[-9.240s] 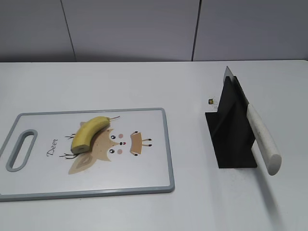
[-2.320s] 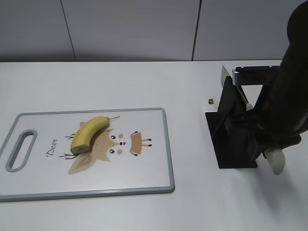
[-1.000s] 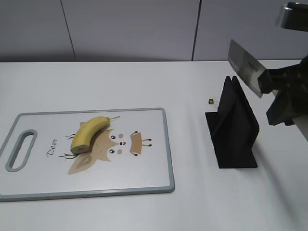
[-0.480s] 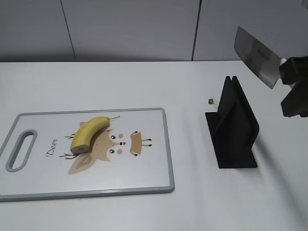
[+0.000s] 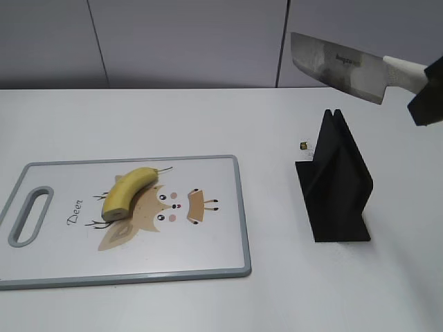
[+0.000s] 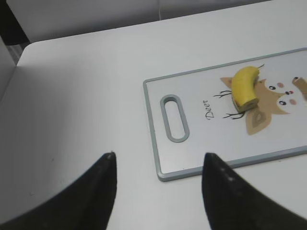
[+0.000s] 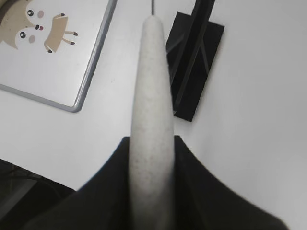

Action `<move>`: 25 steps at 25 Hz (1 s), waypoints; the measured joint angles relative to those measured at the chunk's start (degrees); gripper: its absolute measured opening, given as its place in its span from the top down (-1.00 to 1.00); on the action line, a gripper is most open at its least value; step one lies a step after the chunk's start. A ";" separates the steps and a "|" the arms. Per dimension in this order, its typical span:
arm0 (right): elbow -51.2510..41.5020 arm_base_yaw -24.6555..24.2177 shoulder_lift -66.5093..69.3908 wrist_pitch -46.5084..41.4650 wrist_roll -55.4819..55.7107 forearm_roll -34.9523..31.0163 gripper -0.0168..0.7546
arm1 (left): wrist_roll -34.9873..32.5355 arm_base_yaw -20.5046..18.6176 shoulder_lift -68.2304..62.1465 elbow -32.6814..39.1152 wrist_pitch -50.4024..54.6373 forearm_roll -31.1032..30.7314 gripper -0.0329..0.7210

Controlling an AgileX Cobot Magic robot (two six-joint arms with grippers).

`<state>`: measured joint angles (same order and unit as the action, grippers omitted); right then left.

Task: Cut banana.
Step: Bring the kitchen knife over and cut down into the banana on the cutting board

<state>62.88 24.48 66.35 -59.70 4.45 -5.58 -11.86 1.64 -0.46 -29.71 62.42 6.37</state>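
Observation:
A short curved yellow banana (image 5: 129,191) lies on the white cutting board (image 5: 208,256) with a deer print, its stem pointing right; it also shows in the left wrist view (image 6: 245,86). My right gripper (image 5: 429,93) is shut on the white handle (image 7: 152,115) of a cleaver-style knife (image 5: 339,68) and holds it in the air above the black knife stand (image 5: 336,183), blade pointing left. My left gripper (image 6: 158,165) is open and empty, raised over the table to the left of the board (image 6: 158,158).
The black knife stand (image 7: 192,62) sits right of the board. A tiny dark object (image 5: 303,146) lies on the table beside the stand. A grey wall runs behind the white table.
My right gripper took the knife out of the stand and lifted it; over the last second the blade swung up and toward the left, now nearly level.

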 joint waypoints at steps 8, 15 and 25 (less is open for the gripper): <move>6.66 0.00 5.93 -0.21 -13.86 0.12 0.53 | -3.79 0.00 -12.06 -6.27 -1.45 4.01 -0.55; 8.86 0.00 13.14 3.05 -40.20 -5.64 0.53 | -18.06 0.00 -23.91 -12.07 -5.37 13.19 -0.67; 10.57 0.00 25.28 5.14 -73.96 -29.51 0.53 | -52.53 0.00 -42.82 -18.91 -1.14 32.66 -0.68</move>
<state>73.44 24.48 91.63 -54.56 -69.51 -35.10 -64.39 1.64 -43.28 -48.62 61.28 39.03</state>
